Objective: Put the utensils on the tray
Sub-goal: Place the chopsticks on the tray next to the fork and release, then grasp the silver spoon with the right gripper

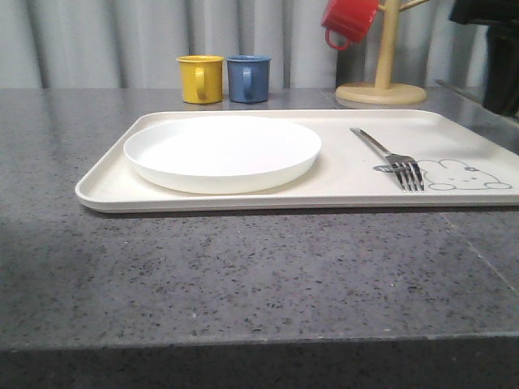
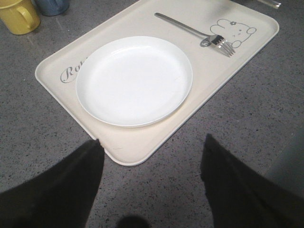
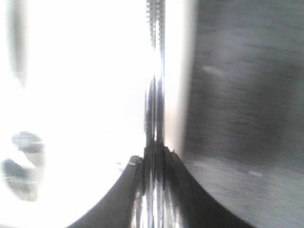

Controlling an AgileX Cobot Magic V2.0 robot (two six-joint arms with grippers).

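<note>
Nearest the front camera, bare speckled grey bench (image 1: 243, 284) is seen, and beyond it the cream tray (image 1: 105, 190). On the tray the white plate (image 1: 223, 151) rests toward nine o'clock, and the fork (image 1: 389, 158) lies toward three o'clock, its tines touching the rabbit drawing (image 1: 462, 174).

In the right wrist view a thin serrated metal blade, judged to be the knife (image 3: 154, 71), is seen clamped edge-on between the right fingers (image 3: 154, 159); that picture is blurred and overexposed. The left fingers (image 2: 152, 190) are seen spread apart and empty over the bench, just off the tray's near rim.

The knife's placement is judged to be the step in hand. It would best be lowered flat beside the fork, parallel to it, with release made only once the blade is low over the tray, so that no bounce or clash with the fork occurs. No spoon is noted.

At twelve o'clock behind the tray stand a yellow mug (image 1: 200, 79) and a blue mug (image 1: 248, 78); a red mug (image 1: 349, 22) hangs on a wooden mug stand (image 1: 383, 81).
</note>
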